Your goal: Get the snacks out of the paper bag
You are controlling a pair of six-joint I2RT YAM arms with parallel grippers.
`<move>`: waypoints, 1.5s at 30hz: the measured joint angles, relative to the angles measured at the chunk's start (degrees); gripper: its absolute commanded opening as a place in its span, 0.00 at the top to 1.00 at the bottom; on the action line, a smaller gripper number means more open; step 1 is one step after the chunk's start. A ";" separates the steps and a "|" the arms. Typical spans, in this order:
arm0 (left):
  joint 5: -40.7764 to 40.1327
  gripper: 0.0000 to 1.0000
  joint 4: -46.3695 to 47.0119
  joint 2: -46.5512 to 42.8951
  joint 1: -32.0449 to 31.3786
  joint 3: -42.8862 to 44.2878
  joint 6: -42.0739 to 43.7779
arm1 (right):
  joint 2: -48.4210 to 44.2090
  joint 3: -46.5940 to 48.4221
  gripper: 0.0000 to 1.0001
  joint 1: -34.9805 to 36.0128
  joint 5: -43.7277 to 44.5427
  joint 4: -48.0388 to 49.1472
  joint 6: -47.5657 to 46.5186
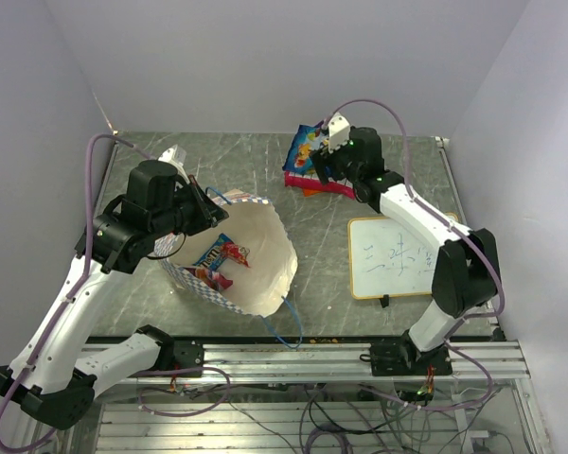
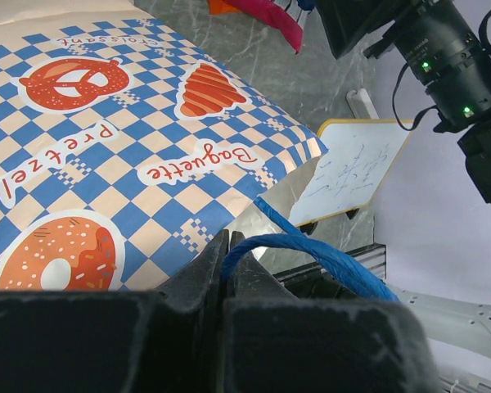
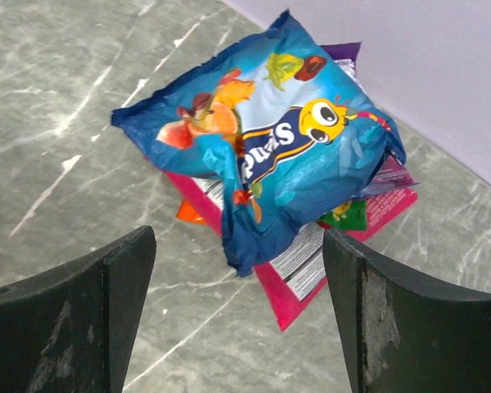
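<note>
Left side: left fingers (image 2: 227,266) pressed together, clamped on the blue string handle (image 2: 311,254) of the paper bag (image 1: 265,251). Paper bag on its side on the grey marbled surface (image 1: 218,161), left of centre, mouth gaping toward the near right, blue-and-white checkered band with pretzel, baguette and doughnut prints close under the left wrist camera. Inside the bag: a red, white and blue packet (image 1: 223,253) on the lower wall, a second packet (image 1: 208,276) just beside it. Right side: right fingers (image 1: 324,163) spread wide apart, gripping nothing, above a pile of snacks (image 1: 301,147) near the far edge, well apart from the bag. Top of pile: crumpled blue packet (image 3: 270,155); directly beneath, touching, a pink packet (image 3: 299,274); purple corner (image 3: 344,53), green-yellow edge (image 3: 345,214) and orange edge (image 3: 188,213) protruding from under. White writing board (image 1: 393,255) flat on the surface, right of the bag, beside the right arm.
</note>
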 measured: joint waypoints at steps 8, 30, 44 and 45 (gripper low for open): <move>1.36 0.93 0.31 -0.39 0.00 0.00 0.15 | -7.69 -2.47 0.19 3.76 -7.52 -5.14 2.43; 8.44 0.93 5.01 -6.16 0.00 -5.97 -6.40 | -22.03 -8.04 0.21 17.64 -16.39 -2.75 20.24; 8.37 0.93 7.32 -9.81 0.00 -6.73 -7.69 | -26.47 -9.73 0.29 26.01 -17.40 -2.56 20.41; 8.39 0.93 7.52 -9.66 0.00 -6.75 -7.56 | -26.47 -9.73 0.29 27.65 -17.09 -2.64 19.98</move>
